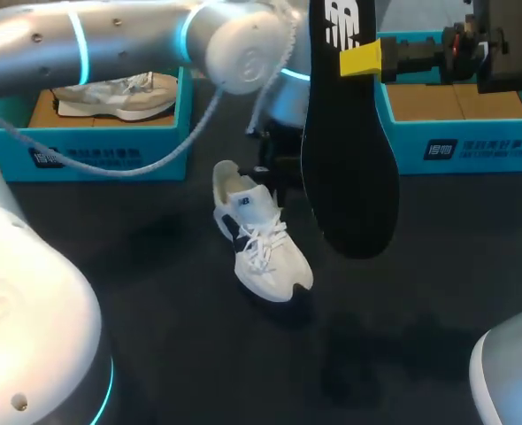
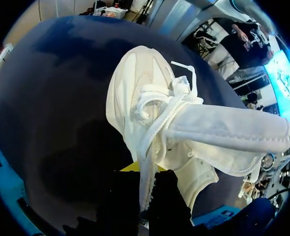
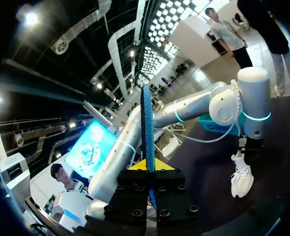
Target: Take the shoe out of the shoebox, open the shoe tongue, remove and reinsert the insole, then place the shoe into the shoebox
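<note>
A white sneaker [image 1: 259, 237] lies on the dark table, toe toward the front. My left gripper [image 1: 272, 166] is at its heel end. In the left wrist view the gripper [image 2: 146, 184] is shut on the rim of the sneaker [image 2: 135, 93], whose tongue [image 2: 228, 130] folds outward. My right gripper [image 1: 376, 60] is raised at the back right, shut on the heel end of a black insole [image 1: 349, 168] that hangs toe-down above the table. In the right wrist view the insole [image 3: 147, 125] stands edge-on between the fingers of the right gripper [image 3: 149, 169], with the sneaker [image 3: 242, 179] far below.
A blue shoebox [image 1: 102, 150] at the back left holds a second white shoe [image 1: 118, 96]. Another blue shoebox [image 1: 473, 146] sits at the back right, under my right arm. My left arm [image 1: 137, 35] spans the back of the table.
</note>
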`<state>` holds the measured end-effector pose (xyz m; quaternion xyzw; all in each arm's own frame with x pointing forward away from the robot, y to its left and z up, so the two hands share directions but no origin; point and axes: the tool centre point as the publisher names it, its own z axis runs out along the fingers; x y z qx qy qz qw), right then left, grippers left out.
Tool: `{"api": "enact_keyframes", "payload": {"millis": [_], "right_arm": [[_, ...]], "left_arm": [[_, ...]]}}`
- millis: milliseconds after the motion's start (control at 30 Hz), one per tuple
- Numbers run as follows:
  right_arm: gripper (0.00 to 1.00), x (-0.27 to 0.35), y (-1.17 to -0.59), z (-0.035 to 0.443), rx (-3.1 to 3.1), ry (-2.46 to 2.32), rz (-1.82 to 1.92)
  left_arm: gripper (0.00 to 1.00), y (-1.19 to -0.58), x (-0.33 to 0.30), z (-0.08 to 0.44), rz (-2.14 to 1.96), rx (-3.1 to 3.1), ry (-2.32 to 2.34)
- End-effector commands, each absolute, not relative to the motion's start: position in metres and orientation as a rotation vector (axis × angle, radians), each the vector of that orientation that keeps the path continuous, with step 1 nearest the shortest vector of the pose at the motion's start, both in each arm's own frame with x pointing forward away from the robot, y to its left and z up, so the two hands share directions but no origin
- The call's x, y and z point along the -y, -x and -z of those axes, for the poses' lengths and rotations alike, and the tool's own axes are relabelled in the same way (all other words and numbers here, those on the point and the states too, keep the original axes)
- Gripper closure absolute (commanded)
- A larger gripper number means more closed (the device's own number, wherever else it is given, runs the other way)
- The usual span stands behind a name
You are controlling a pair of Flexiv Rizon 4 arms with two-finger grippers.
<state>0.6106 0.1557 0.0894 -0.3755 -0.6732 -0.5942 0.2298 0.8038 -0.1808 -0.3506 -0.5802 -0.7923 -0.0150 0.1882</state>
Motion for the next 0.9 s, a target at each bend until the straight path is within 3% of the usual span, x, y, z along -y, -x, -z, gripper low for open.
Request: {"api": "enact_keyframes", "payload": {"millis": [33,900], "right_arm": [[1.0,-0.16,-0.614,-0.09,1.855,1.032,1.629],[1.0,-0.16,-0.614,-0.09,1.855,1.032,1.629]], "left_arm": [[1.0,-0.806,0.197,0.348,0.388,1.872,1.768],[1.0,-0.828,0.213,0.376,0.455,1.951,1.817]]}}
